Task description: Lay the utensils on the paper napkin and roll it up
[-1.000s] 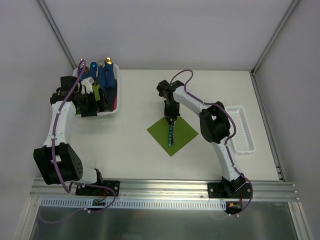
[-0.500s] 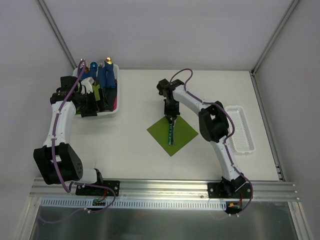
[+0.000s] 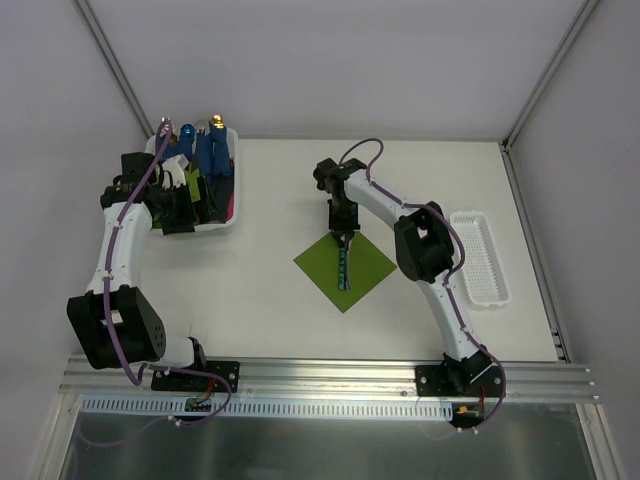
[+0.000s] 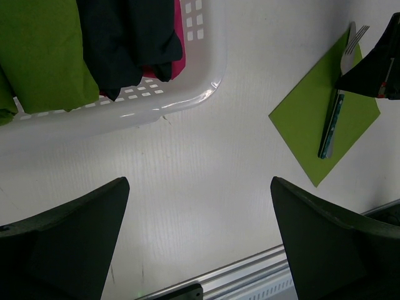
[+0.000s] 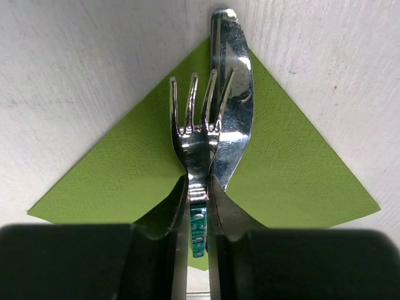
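Note:
The lime-green paper napkin (image 3: pixel 368 262) lies flat as a diamond on the table, and also shows in the left wrist view (image 4: pixel 300 119) and the right wrist view (image 5: pixel 112 175). The utensils (image 3: pixel 342 270), a fork (image 5: pixel 197 131) and a knife (image 5: pixel 236 94) with teal handles, lie along its diagonal with their heads at the far corner. My right gripper (image 3: pixel 343 238) is shut on their necks (image 5: pixel 199 190). I cannot tell if they rest on the paper. My left gripper (image 4: pixel 199 184) is open and empty above bare table next to the white basket (image 4: pixel 187 100).
The white basket (image 3: pixel 228 222) at the far left holds blue rolled bundles, green and dark napkins. A long empty white tray (image 3: pixel 480 258) sits at the right. The aluminium rail (image 3: pixel 320 372) runs along the near table edge.
The right arm's elbow has shifted slightly left. The utensils stay over the napkin's middle in the shut right gripper. The left arm has not moved.

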